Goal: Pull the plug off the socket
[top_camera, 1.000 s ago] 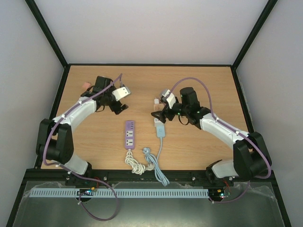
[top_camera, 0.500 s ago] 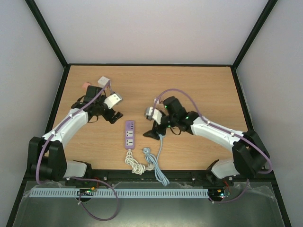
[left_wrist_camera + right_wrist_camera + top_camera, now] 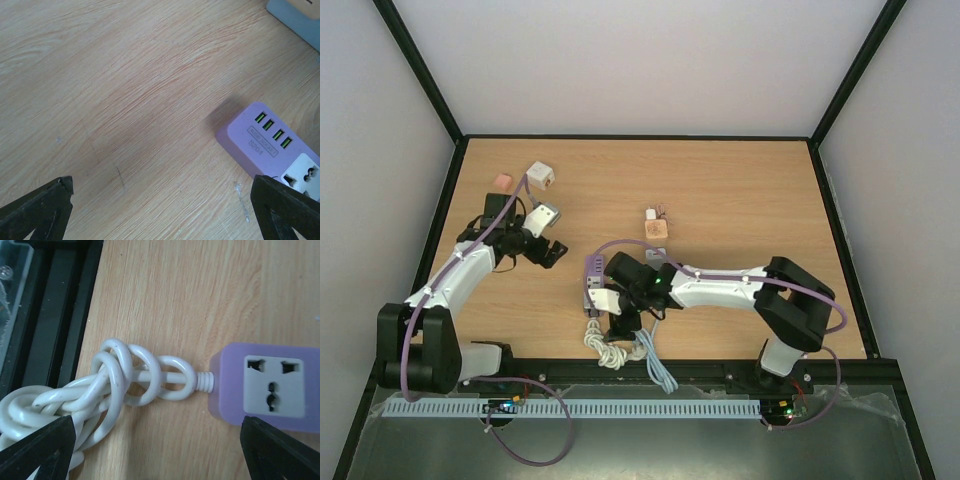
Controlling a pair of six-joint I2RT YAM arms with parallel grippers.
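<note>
Spread wide and empty, the right gripper point(image 3: 160, 452) hovers over the cord end of the purple socket strip point(image 3: 260, 387), its outlet bare. Beyond, the left gripper point(image 3: 160, 210) gapes too; the plug, likely on the blue block point(image 3: 295, 12) alongside, wants a straight pull.

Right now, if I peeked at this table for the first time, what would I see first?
Probably the purple power strip near the front edge of the table, with its white cord bunched in loops beside it. The right arm stretches sideways right over it, and the left fingers stand wide open just to its left.
</note>
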